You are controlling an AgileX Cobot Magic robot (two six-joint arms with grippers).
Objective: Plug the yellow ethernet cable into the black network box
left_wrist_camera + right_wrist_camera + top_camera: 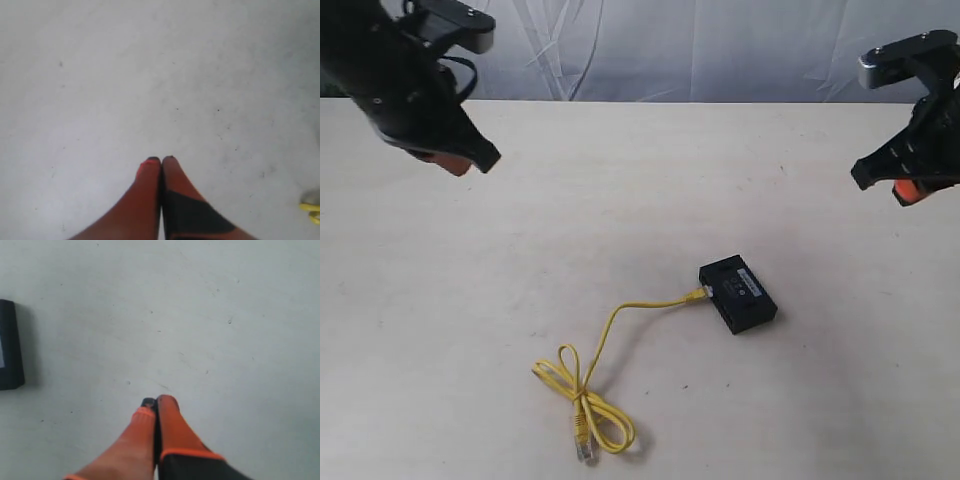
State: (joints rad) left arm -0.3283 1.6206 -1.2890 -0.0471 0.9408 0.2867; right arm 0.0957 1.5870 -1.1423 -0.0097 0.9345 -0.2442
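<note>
Both arms hang high above the counter (470,300). The left fingers (150,172) and right fingers (167,412) are pressed closed on nothing. The yellow ethernet cable (640,304) has one plug at the side of the black network box (738,294), and its coil and spare plug lie nearer the front edge. I can't tell whether that plug has latched. If it's only half in, a low arm sweep snagging the loose loop could pull it out or drag the light box. The box's top label is too small to read.

A small flat black plastic box (738,293) lies on the pale table (470,300). A thin bright yellow cord (610,330) meets one short end (plug (698,294) against the box), its loops lying across each other.
</note>
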